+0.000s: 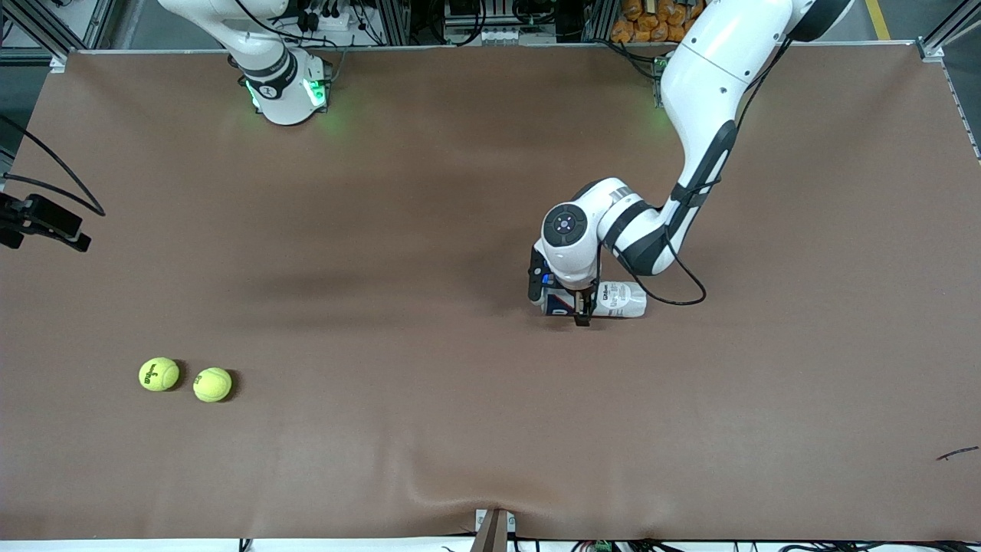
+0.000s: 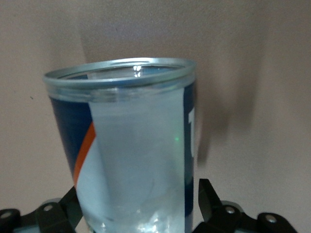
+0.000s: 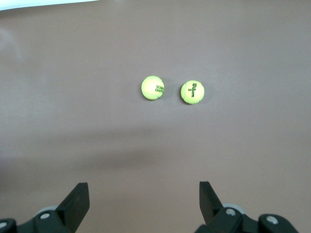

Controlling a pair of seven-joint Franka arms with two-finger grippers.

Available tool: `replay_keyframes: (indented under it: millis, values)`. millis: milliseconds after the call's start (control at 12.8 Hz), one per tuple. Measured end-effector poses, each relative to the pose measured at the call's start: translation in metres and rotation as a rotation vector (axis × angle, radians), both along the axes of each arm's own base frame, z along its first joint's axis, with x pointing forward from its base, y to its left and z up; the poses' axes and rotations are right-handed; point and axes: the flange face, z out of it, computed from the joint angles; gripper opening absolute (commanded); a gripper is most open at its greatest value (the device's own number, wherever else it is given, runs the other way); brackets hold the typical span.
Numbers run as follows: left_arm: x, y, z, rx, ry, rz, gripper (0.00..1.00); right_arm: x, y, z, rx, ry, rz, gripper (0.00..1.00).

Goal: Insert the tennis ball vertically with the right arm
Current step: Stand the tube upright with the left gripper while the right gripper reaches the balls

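Note:
Two yellow-green tennis balls (image 1: 159, 374) (image 1: 212, 384) lie side by side on the brown table toward the right arm's end, near the front camera. In the right wrist view both tennis balls (image 3: 152, 88) (image 3: 192, 92) show well ahead of my right gripper (image 3: 143, 188), which hangs open and empty above bare table. A clear ball can (image 1: 622, 299) with a blue, white and orange label lies on its side mid-table. My left gripper (image 1: 580, 310) is down over it. In the left wrist view its fingers (image 2: 206, 194) straddle the can (image 2: 141, 145), open, one finger standing apart from the wall.
The right arm's base (image 1: 283, 92) stands at the table's back edge. A black fitting with cables (image 1: 42, 222) juts in at the right arm's end. A small dark scrap (image 1: 958, 453) lies near the left arm's end.

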Motion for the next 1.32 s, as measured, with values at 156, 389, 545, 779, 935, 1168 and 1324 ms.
replay_keyframes:
  millis: [156,389,545,779,935,1168,1324]
  values:
    - [0.001,-0.001,0.002,0.001,-0.008,-0.006,0.70,0.001,0.001,-0.003,0.000,0.005,0.003,1.00]
    - [0.007,0.000,0.011,-0.003,-0.022,-0.014,0.66,0.002,0.002,-0.003,0.001,0.005,0.004,1.00]
    - [0.011,0.001,0.019,-0.008,-0.033,-0.018,0.67,0.002,0.002,-0.004,0.002,0.007,0.002,1.00]
    - [0.015,-0.004,0.046,-0.043,-0.051,-0.014,0.67,0.001,-0.004,-0.003,0.002,0.006,-0.015,1.00]
    - [0.020,-0.011,0.071,-0.111,-0.028,-0.039,0.67,0.000,-0.012,-0.004,0.002,0.011,-0.028,1.00]
    - [0.042,-0.003,0.103,-0.209,-0.002,-0.080,0.67,0.005,-0.013,-0.020,0.005,0.043,-0.029,1.00]
    - [0.063,0.019,0.115,-0.301,0.035,-0.097,0.67,0.019,-0.016,-0.059,0.008,0.101,-0.032,1.00]
